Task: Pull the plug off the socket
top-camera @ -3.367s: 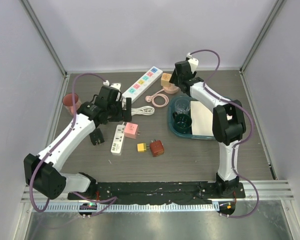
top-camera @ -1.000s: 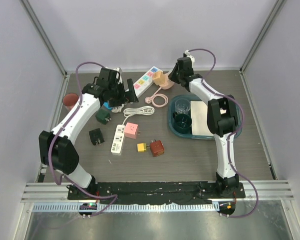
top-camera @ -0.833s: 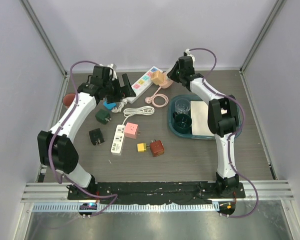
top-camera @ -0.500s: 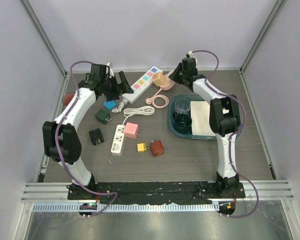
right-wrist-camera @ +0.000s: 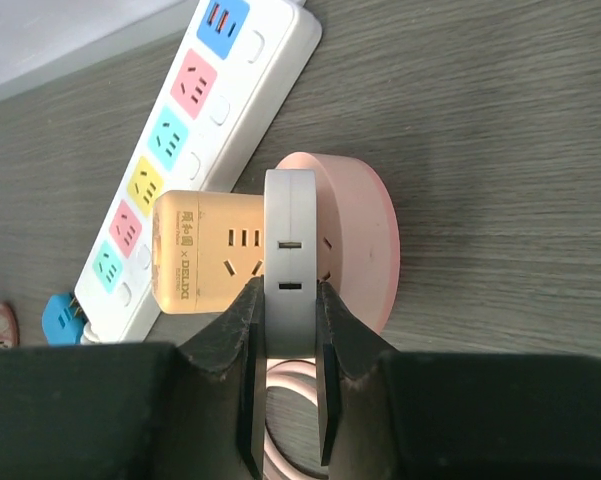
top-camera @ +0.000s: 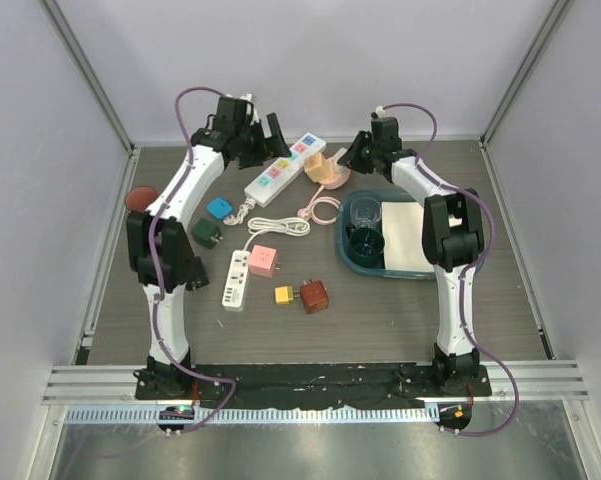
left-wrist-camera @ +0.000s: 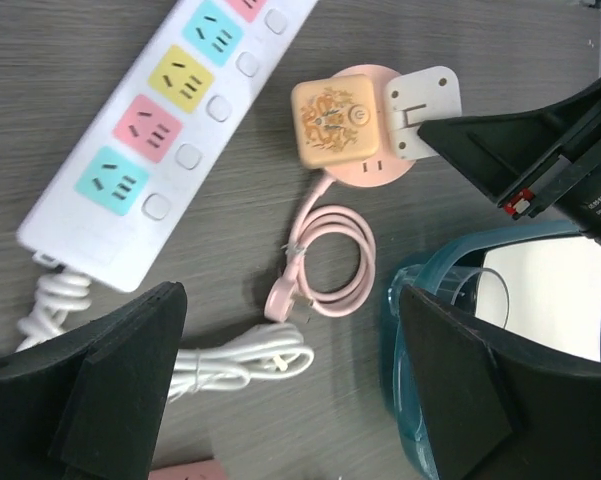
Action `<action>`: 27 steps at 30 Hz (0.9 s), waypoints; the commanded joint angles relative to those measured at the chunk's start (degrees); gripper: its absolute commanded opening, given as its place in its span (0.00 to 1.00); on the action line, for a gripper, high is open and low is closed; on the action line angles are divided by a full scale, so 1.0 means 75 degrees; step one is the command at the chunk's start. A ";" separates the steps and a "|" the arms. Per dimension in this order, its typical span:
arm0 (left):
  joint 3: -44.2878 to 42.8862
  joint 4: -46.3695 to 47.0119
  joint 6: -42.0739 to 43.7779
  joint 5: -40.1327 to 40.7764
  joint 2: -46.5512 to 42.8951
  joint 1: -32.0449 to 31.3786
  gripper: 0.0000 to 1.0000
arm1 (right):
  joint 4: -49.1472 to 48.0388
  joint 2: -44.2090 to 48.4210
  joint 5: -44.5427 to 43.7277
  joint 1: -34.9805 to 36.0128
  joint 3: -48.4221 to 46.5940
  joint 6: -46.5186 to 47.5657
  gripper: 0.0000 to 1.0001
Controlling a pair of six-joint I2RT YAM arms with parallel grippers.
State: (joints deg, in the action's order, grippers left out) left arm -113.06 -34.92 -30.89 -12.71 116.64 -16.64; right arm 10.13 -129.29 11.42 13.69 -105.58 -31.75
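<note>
Gripping the plug [right-wrist-camera: 289,270] by its flat sides, the right fingers [right-wrist-camera: 242,330] are clenched on it. It stands seated in the round pink socket [right-wrist-camera: 360,230], just beside the orange cube [right-wrist-camera: 195,265], at the far middle of the surface [top-camera: 380,320] near the long strip [top-camera: 277,170]. Pull straight along the pins, without twisting. The socket looks light and will likely lift unless pinned. The left fingers [left-wrist-camera: 90,400] hover released above. Count: one plug held, one socket, one cube, two strips, six other adapters [top-camera: 218,208].
</note>
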 commanded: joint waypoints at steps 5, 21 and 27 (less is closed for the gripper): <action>-0.1284 0.0249 -0.0381 -0.0286 0.1451 -0.0452 0.96 | 0.0208 -0.0245 0.0845 0.0073 -0.0220 0.0049 0.01; -0.1776 0.1164 -0.0744 0.0675 0.2587 -0.0910 0.99 | 0.0103 0.0165 0.0704 0.0389 0.0343 0.0249 0.01; -0.1743 0.1245 -0.0651 0.0885 0.2729 -0.1038 0.97 | -0.0038 0.0329 0.0680 0.0565 0.0483 0.0202 0.01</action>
State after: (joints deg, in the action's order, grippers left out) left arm -124.33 -27.81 -36.14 -8.86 136.16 -23.75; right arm 9.61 -130.96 15.14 15.99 -103.13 -30.28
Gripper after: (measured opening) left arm 0.977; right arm 0.236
